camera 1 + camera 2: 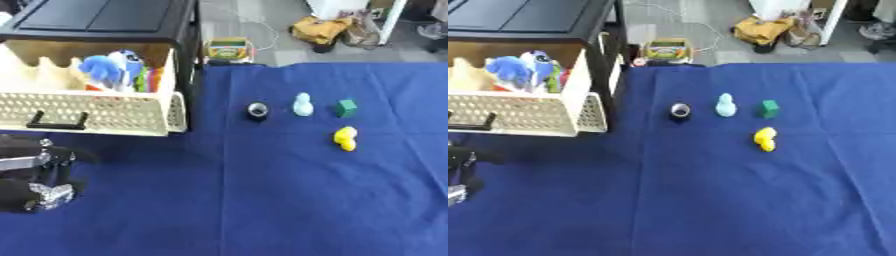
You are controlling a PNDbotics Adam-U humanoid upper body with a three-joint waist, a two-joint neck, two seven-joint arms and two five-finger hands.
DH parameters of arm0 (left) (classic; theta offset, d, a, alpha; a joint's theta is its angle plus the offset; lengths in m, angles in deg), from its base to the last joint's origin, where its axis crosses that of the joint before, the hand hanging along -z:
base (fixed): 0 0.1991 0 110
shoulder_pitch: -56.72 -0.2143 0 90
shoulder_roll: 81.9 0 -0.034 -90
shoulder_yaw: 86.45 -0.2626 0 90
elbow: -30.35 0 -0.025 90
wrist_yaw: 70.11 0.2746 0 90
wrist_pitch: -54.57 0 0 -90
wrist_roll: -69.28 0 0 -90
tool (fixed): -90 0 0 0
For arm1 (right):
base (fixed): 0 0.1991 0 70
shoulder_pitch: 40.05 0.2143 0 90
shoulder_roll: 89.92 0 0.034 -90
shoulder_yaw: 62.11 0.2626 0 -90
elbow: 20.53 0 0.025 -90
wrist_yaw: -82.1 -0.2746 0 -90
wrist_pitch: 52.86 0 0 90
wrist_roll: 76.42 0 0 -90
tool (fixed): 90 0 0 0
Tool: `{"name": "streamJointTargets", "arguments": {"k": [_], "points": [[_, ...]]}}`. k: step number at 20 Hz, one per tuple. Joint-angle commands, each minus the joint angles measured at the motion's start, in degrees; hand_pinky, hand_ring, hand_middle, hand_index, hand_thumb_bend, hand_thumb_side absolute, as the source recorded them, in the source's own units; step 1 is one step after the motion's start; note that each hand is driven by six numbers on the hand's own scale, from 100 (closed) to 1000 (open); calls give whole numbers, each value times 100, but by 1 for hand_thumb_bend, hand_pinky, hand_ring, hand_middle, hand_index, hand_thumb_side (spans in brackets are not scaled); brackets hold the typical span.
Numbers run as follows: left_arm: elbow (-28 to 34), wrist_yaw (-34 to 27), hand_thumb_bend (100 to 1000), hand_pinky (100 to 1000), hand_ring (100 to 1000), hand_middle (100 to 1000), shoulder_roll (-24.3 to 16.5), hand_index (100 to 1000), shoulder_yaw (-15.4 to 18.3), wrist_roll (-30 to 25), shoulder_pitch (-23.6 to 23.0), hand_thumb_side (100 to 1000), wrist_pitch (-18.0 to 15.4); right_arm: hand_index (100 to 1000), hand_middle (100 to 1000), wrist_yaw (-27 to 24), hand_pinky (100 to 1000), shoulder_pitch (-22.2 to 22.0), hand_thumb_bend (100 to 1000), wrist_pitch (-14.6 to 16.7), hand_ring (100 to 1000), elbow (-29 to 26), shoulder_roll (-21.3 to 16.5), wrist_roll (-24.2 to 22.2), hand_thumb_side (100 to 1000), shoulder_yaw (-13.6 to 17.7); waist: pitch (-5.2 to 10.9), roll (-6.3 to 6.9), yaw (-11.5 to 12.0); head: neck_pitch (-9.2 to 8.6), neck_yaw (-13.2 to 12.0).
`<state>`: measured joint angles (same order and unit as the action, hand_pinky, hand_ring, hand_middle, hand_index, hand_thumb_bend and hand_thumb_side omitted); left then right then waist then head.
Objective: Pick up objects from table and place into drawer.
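yellow toy [346, 138] – long axis seemingly near-far

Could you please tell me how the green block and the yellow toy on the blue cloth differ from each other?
The green block is angular with flat faces, while the yellow toy is rounded and lumpy. The green block looks smaller than the yellow toy. The green block lies farther from the robot, in a row with the pale blue figure; the yellow toy sits nearer, just below the block. Both rest untouched on the blue cloth.
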<state>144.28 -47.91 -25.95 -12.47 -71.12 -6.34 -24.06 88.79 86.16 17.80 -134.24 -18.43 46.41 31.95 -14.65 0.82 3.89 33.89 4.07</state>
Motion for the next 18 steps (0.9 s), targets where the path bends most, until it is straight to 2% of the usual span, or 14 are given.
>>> {"name": "streamJointTargets", "arguments": {"k": [1,6,12,18], "points": [[66,17,100,407,509,563,-81,1000,48,-44,31,1000,229,761,588,-24,537,35,349,14,571,-89,-105,-8,888,82,69,-6,-8,-70,-34],[66,204,100,423,523,547,-66,995,133,24,90,1000,500,760,586,-30,535,5,354,-2,569,-89,-80,-30,886,98,52,-5,-24,-102,-66],[66,709,100,408,505,468,-88,886,222,142,216,1000,665,757,583,-42,532,-27,359,-20,566,-89,-51,-46,882,127,31,1,-46,-134,-100],[-63,989,100,405,501,449,-74,850,286,178,385,1000,729,754,580,-46,531,-56,365,-35,564,-89,-32,-60,879,150,10,10,-64,-177,-117]]}}
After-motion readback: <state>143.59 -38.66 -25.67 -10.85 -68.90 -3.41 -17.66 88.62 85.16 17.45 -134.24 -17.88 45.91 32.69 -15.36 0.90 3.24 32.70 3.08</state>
